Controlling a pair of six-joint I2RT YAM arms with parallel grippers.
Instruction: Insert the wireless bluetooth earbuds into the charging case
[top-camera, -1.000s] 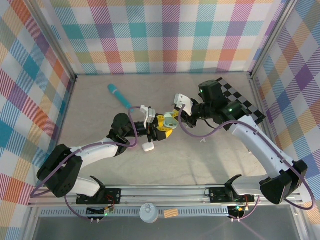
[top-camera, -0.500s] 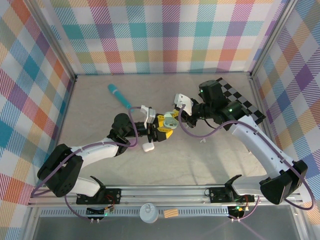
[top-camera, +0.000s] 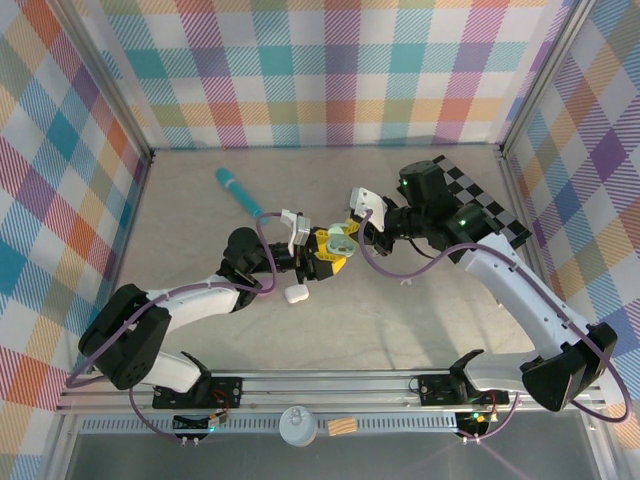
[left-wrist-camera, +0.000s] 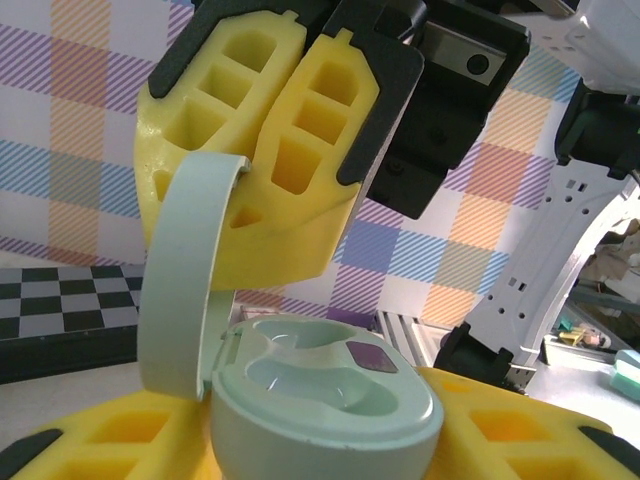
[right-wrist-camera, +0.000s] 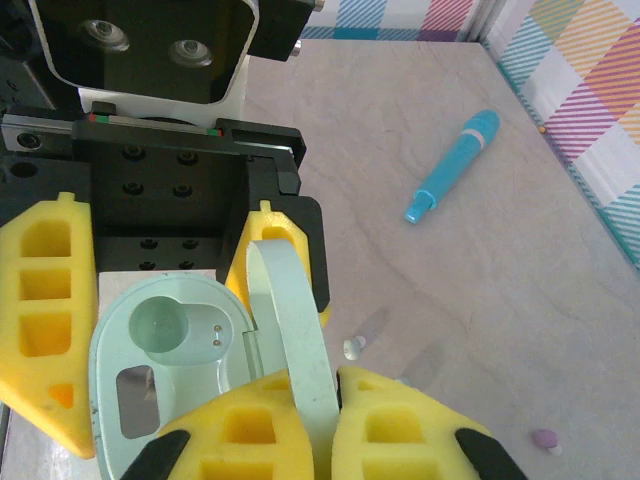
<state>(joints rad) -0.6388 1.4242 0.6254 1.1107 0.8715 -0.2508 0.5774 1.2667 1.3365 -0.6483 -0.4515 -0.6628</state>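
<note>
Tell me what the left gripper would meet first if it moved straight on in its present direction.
Most likely the right gripper: its yellow jaws stand directly ahead, shut on the raised lid of the pale green charging case that the left gripper holds.

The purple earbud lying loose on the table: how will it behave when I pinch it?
The purple earbud looks tiny and rounded, so it is probably very light and apt to roll or skid on the smooth table if nudged. Against the broad yellow fingers it offers little to grip, so it may pop out.
</note>
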